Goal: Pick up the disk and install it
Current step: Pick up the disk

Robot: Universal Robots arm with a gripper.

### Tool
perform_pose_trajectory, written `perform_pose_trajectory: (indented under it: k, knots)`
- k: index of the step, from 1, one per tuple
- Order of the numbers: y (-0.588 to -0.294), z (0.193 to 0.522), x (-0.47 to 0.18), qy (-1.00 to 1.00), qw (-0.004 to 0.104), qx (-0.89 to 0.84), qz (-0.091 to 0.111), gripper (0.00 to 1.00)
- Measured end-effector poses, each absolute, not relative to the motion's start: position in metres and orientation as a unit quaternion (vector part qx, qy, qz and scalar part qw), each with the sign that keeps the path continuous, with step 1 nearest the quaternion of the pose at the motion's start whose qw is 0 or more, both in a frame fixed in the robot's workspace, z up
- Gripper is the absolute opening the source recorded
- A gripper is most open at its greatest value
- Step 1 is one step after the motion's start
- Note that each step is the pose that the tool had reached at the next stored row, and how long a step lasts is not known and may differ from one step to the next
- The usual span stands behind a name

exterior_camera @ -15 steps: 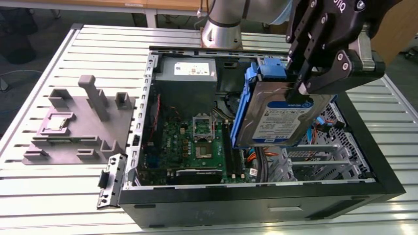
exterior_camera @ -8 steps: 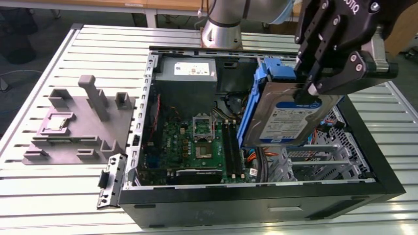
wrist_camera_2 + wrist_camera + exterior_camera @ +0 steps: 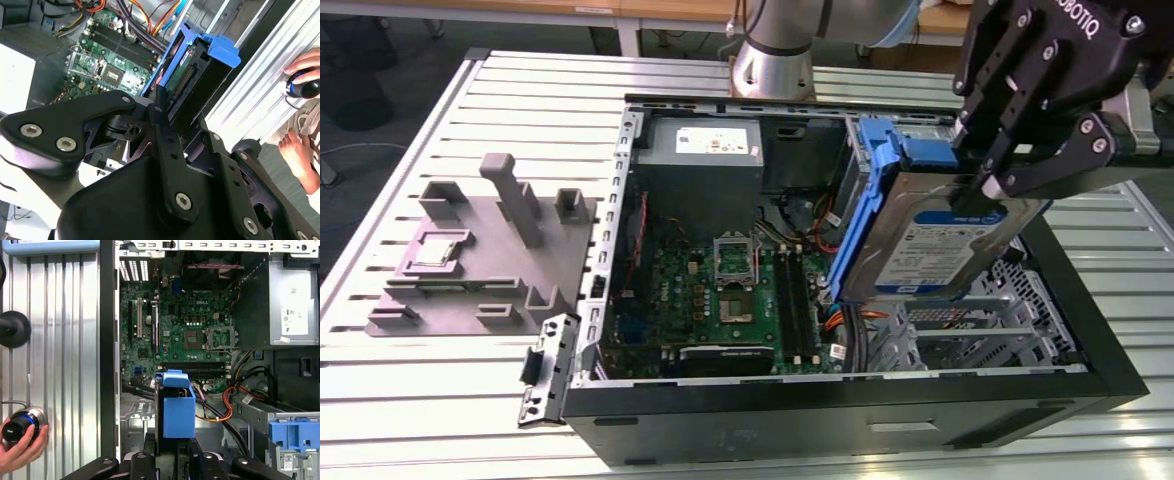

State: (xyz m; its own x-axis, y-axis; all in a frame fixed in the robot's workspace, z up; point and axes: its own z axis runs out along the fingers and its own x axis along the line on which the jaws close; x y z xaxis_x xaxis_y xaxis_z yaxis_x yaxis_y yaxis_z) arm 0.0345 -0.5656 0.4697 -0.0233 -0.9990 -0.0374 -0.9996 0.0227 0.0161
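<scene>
Gripper clenching the disk over the open case
Judged best: aligning its blue rails squarely with the drive cage

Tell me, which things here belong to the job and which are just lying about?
Job: disk, held tilted by the end effector; open case.
Lying about: grey fixture on the table; power supply; a hand.

Lettering marks the claw; labels too small to read sit on disk and power supply.
</scene>
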Motion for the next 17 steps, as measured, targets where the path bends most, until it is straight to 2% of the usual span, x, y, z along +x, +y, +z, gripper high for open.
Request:
perform_pose_trajectory:
  k: [17]
  knots:
    - [-0.566, 0.464, 0.072, 0.716, 0.008, -0.698, 0.019, 0.35]
